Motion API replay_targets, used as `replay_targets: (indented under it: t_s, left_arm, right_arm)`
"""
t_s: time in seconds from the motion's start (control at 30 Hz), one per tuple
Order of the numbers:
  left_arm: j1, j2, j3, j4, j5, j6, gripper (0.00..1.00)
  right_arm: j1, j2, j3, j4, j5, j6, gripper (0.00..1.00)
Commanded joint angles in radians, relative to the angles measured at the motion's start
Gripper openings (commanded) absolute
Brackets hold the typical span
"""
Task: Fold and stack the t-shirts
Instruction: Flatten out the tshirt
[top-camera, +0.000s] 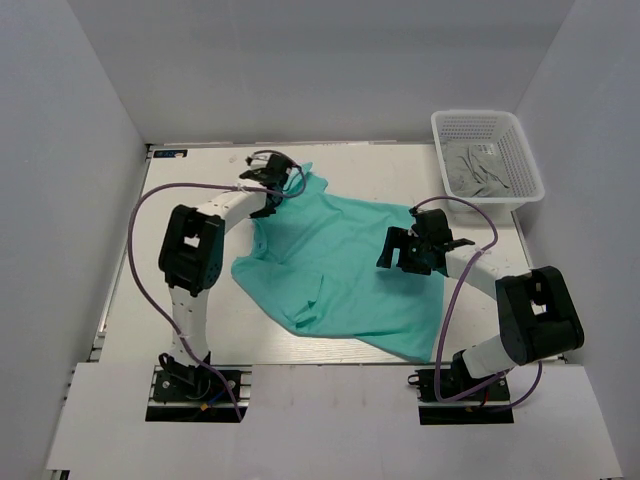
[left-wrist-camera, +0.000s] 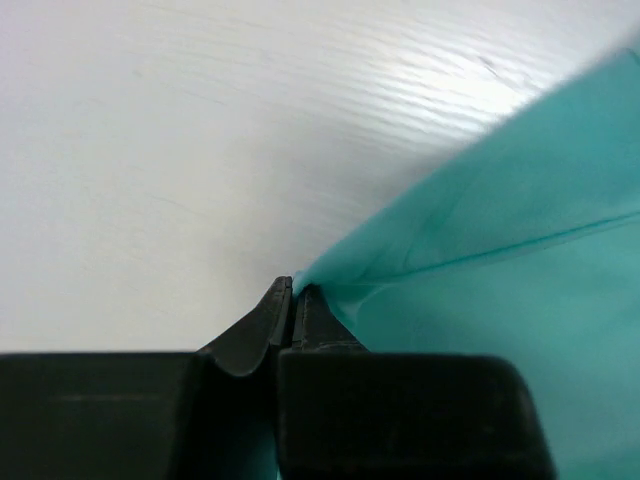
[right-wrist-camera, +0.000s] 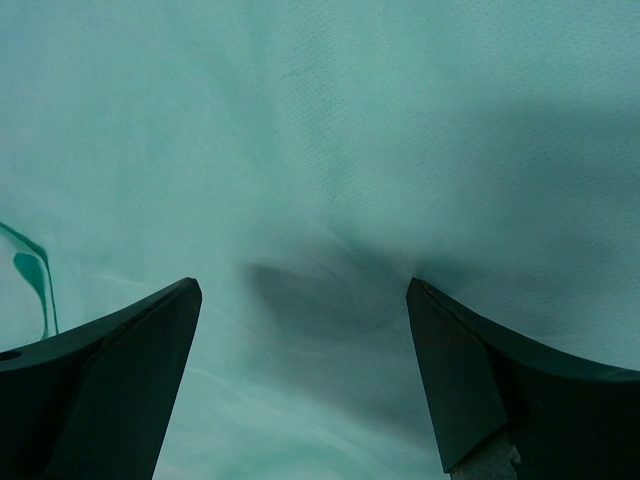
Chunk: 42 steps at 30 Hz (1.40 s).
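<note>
A teal-green t-shirt (top-camera: 340, 270) lies spread and rumpled across the middle of the table, one corner stretched to the far left. My left gripper (top-camera: 283, 184) is shut on that far corner; in the left wrist view its fingertips (left-wrist-camera: 293, 291) pinch the cloth edge (left-wrist-camera: 470, 240) just above the white table. My right gripper (top-camera: 402, 250) is open and sits low over the shirt's right part. In the right wrist view the two fingers (right-wrist-camera: 150, 330) stand wide apart with teal cloth (right-wrist-camera: 320, 180) filling the gap and a dark shadow between them.
A white mesh basket (top-camera: 520, 150) stands at the far right corner with grey cloth (top-camera: 475, 170) in it. The white table (top-camera: 200, 190) is walled by grey panels on three sides. Purple cables loop from both arms.
</note>
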Motion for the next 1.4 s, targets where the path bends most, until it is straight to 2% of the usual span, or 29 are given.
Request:
replay_targets:
  t_s: [0.0,0.13,0.23,0.3,0.33,0.37,0.47,0.53,0.57,0.63,0.67,0.77,0.83,1.07,1.13,1.37]
  left_arm:
    - [0.063,-0.092,-0.026,0.052,-0.027,0.006,0.0]
    - [0.14,-0.084,-0.005,0.057,-0.004,0.024,0.13]
    - [0.2,-0.03,0.081,0.02,0.005,0.038,0.3]
    - [0.232,0.005,0.142,-0.021,0.019,0.062,0.73]
    - [0.232,0.005,0.156,-0.021,0.042,0.085,0.89]
    - [0.243,0.016,0.181,-0.03,0.054,0.096,0.98]
    - [0.243,-0.007,0.195,-0.052,0.094,0.096,1.0]
    - [0.243,-0.042,0.172,-0.031,0.177,0.112,1.0]
    - [0.243,-0.091,0.153,0.012,0.276,0.128,1.0]
    - [0.22,-0.139,0.08,0.069,0.359,0.162,1.0]
    - [0.208,-0.156,0.061,0.089,0.481,0.18,1.0]
    - [0.199,-0.181,0.02,0.164,0.727,0.204,1.0]
    - [0.188,-0.155,0.03,0.164,0.784,0.204,1.0]
    - [0.107,0.003,0.158,0.122,0.795,0.227,1.0]
    - [0.094,0.081,0.227,0.08,0.768,0.236,1.0]
    - [0.106,0.18,0.273,0.091,0.594,0.218,1.0]
  right_arm:
    - [0.001,0.015,-0.039,-0.075,0.063,-0.009,0.9]
    - [-0.002,0.02,-0.033,-0.077,0.07,-0.015,0.9]
    - [-0.002,0.014,-0.03,-0.08,0.08,-0.015,0.9]
    - [0.001,0.005,-0.025,-0.087,0.084,-0.015,0.9]
    - [0.001,-0.008,-0.024,-0.089,0.09,-0.014,0.9]
    - [0.0,-0.011,-0.022,-0.092,0.096,-0.015,0.9]
    - [0.006,-0.031,-0.013,-0.098,0.103,-0.018,0.9]
    - [0.004,-0.044,0.002,-0.112,0.101,-0.021,0.9]
    - [0.001,-0.054,0.013,-0.112,0.097,-0.023,0.9]
    - [0.003,-0.071,0.03,-0.118,0.095,-0.023,0.9]
    - [0.001,-0.092,0.035,-0.124,0.095,-0.024,0.9]
    - [0.003,-0.12,0.051,-0.13,0.109,-0.009,0.9]
    - [-0.002,-0.13,0.061,-0.135,0.12,0.014,0.9]
    - [-0.014,-0.086,0.082,-0.167,0.251,0.064,0.9]
    - [-0.017,-0.049,0.094,-0.183,0.288,0.075,0.9]
    - [-0.022,0.09,0.197,-0.21,0.385,0.075,0.9]
